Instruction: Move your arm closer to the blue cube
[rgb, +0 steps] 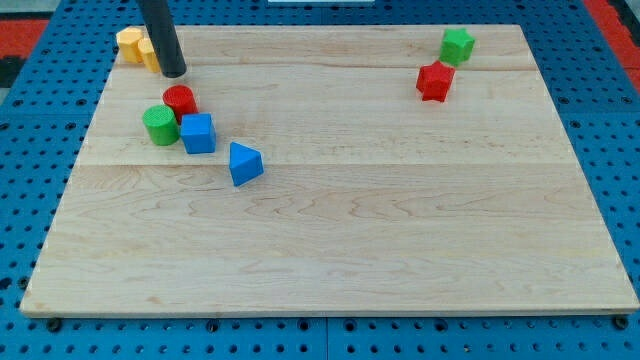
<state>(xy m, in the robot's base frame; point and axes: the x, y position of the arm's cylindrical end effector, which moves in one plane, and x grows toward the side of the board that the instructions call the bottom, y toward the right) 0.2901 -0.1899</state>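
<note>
The approach step was in hand and not yet complete. My tip (174, 73) stood near the board's (350, 250) upper-left corner, just beside a yellow block (133, 44), which the rod partly hid. The rig carried no pincer, only the rod, so there was no spread or pinched state to report.

The blue cube (198, 133) lay below my tip and slightly toward the view's right, in a tight cluster. The red cylinder (180, 100) sat at its upper left and the green cylinder (160, 125) at its left, both touching it or nearly so. The red cylinder lay almost directly between my tip and the cube.

In my judgement, the next move called for a short slide toward the view's bottom, kept to the right of the red cylinder, so that it was not pushed into the cube.

Count of blocks:
- Blue: two, the cube and a blue wedge (245, 163) near it, down and to the right.
- Red: two, the cylinder and a red star (434, 81) at upper right.
- Green: two, the cylinder and a green block (458, 45) just above the red star.
- Yellow: two.
</note>
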